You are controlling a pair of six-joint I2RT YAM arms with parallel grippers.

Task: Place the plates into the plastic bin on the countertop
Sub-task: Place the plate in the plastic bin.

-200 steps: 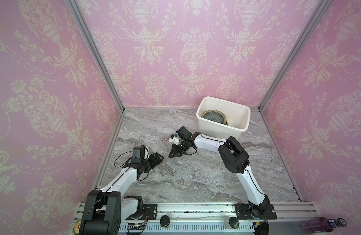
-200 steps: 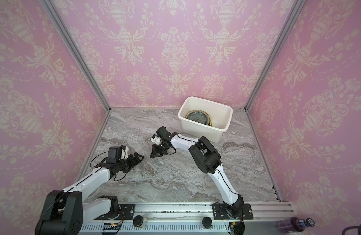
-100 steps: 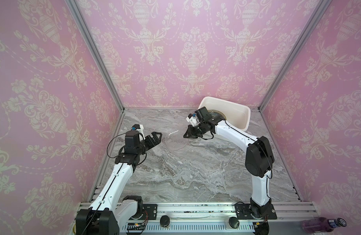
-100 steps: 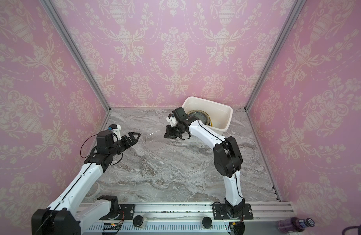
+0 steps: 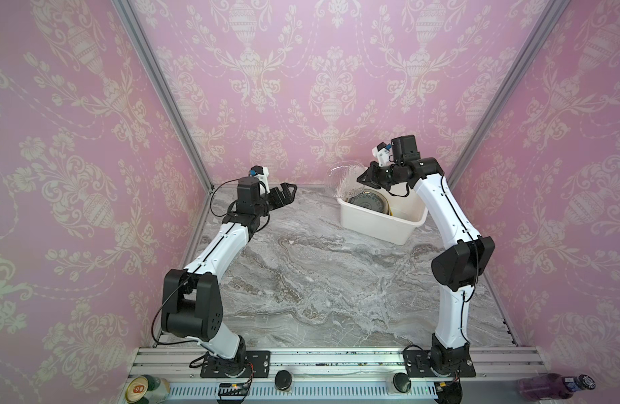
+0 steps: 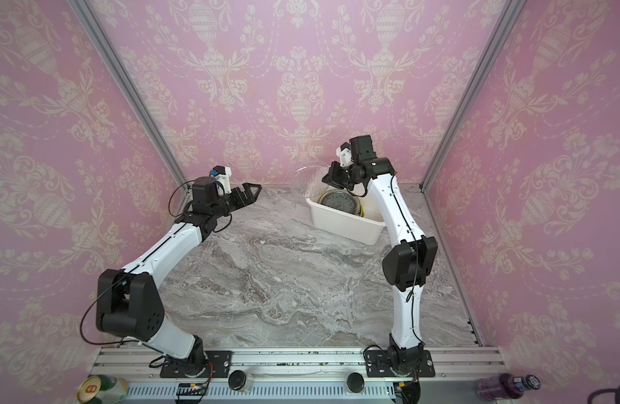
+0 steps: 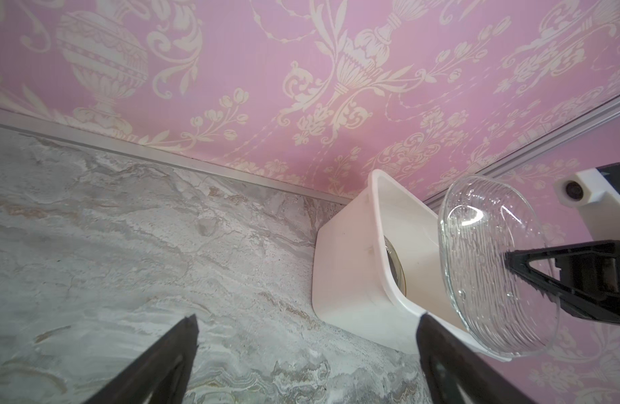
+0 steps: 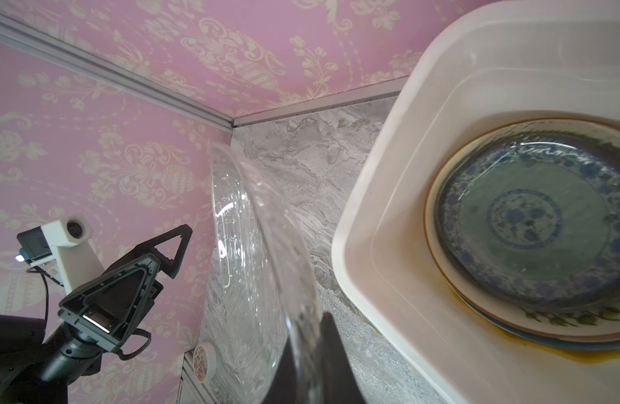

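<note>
Clear ribbed glass catches the light where the glass plate [image 5: 347, 178] hangs in the air, stood almost on edge. The right pincer [image 5: 362, 179] pinches it at the rim, jaws pressed together on the glass. In both top views the plate sits over the 10 o'clock corner of the white plastic bin [image 5: 378, 229]. The right wrist view shows a strip of desk [image 5: 301, 280] between plate and bin rim, so the two are apart.

The bin stands at about 1 o'clock on the grey marbled desk, close to the back wall. Inside it a teal patterned plate [image 8: 532, 224] lies flat on top of a stack. Directly beneath is a cream plate [image 8: 504, 320] with a brown rim. Lower down a yellowish edge [image 8: 581, 357] shows, possibly another plate, though too little of it is visible to be sure.

The left pincer [image 5: 289, 190] is raised above the desk at about 11 o'clock. Its jaws are spread wide and hold nothing. It points toward 3 o'clock, at the glass plate, and is well apart from it.
</note>
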